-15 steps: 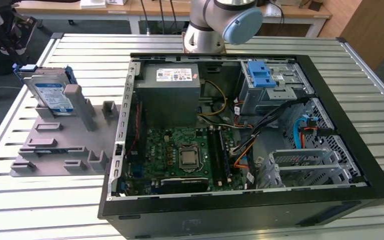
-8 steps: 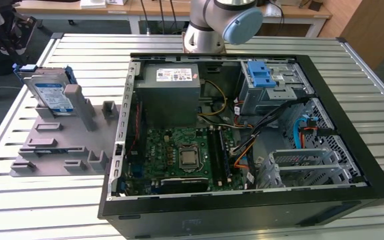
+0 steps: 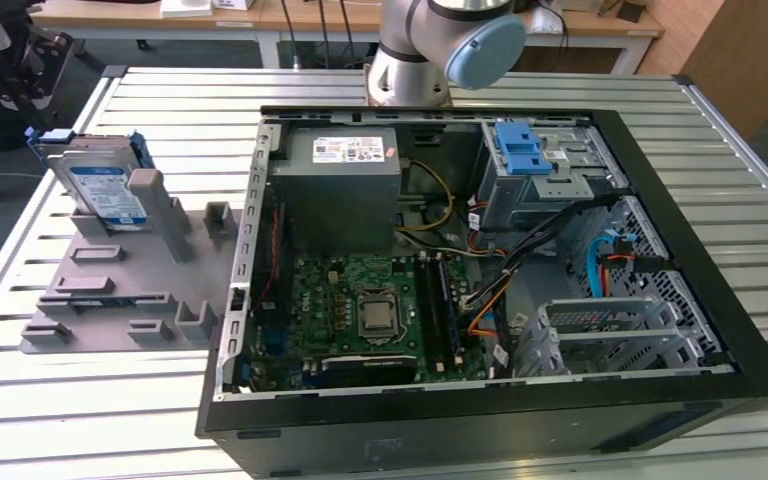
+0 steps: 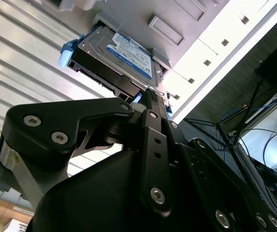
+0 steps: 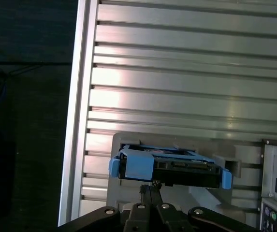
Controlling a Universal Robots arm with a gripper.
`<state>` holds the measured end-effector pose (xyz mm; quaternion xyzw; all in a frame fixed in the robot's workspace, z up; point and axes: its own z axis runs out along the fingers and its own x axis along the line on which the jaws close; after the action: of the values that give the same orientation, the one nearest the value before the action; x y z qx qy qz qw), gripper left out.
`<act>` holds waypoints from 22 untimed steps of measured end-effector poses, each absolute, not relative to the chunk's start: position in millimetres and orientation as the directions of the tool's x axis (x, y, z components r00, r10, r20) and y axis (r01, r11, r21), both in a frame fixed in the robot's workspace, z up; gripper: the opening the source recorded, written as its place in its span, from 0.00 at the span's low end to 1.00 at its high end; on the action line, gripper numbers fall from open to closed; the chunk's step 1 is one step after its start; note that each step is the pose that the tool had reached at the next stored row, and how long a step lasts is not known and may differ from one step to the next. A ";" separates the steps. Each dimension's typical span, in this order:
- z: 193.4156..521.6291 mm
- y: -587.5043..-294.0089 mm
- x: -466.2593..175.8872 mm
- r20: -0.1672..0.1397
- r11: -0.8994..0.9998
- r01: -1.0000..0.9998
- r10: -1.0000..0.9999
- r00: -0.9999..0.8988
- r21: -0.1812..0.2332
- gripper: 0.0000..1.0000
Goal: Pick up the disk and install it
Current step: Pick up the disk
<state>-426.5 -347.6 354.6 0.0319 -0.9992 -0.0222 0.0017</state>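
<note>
Second wrist view: disk [image 4: 128, 53] looks stiff, weighty, shock-sensitive; I'd grab its blue-framed edges; claw [image 4: 150, 93] pinched narrow, holding nothing.

Arm [image 3: 418, 50] upright, end effector [image 5: 150, 185] closed

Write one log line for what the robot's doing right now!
disk: standing in grey holder, outside the computer case | gripper: shut, empty, aimed at disk | install: not yet done
</note>
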 end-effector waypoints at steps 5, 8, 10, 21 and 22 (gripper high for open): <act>354.6 -347.6 -426.5 0.002 0.996 -0.073 -0.073 -0.997 0.044 0.11; 354.6 -347.6 -426.5 0.002 0.996 -0.078 -0.078 -0.997 0.044 0.11; 354.6 -347.6 -426.5 0.002 0.996 -0.079 -0.080 -0.997 0.044 0.11; 354.6 -347.6 -426.5 0.002 0.995 -0.086 -0.087 -0.996 0.044 0.11; 354.6 -347.6 -426.5 0.002 0.995 -0.087 -0.088 -0.996 0.044 0.11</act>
<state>-426.5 -347.6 354.6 0.0438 -0.9988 -0.0221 0.0020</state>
